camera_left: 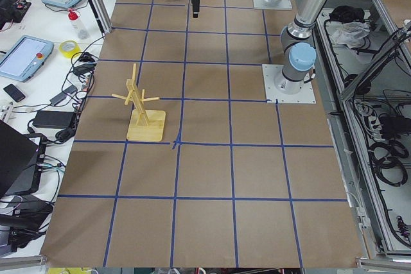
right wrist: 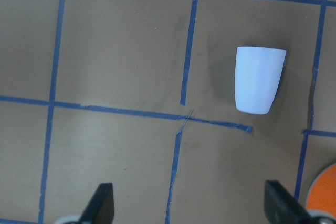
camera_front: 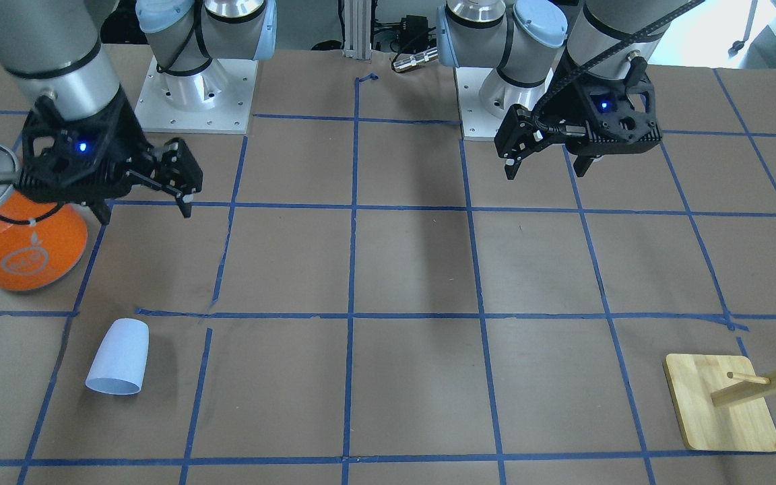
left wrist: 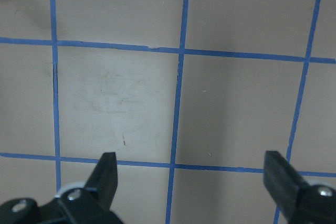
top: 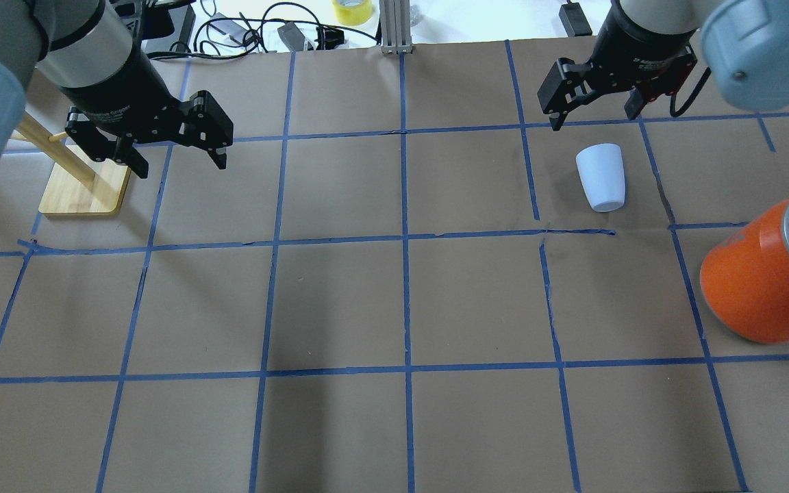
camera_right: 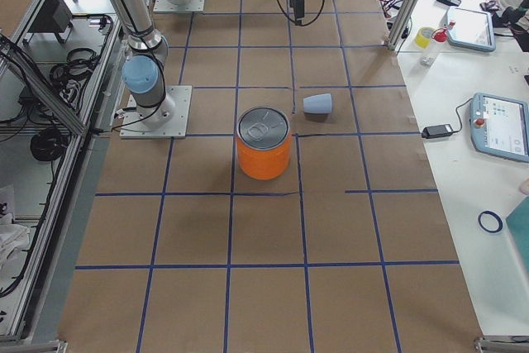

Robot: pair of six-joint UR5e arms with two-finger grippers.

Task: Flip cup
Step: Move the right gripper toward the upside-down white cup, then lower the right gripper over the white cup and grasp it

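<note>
The cup (top: 600, 177) is a small pale blue-white tumbler that lies on its side on the brown table, wide mouth pointing away from the robot. It also shows in the front view (camera_front: 118, 367), the right side view (camera_right: 317, 104) and the right wrist view (right wrist: 259, 80). My right gripper (top: 593, 118) hangs open and empty above the table on my side of the cup, clear of it; it also shows in the front view (camera_front: 145, 209). My left gripper (top: 181, 164) is open and empty above the table's left side, seen too in the front view (camera_front: 545, 170).
A large orange can (top: 757, 281) with a silver lid stands near the robot's right, close to the cup and beside the right arm in the front view (camera_front: 21, 249). A wooden peg stand (top: 83, 188) stands on the far left by the left gripper. Blue tape lines grid the table.
</note>
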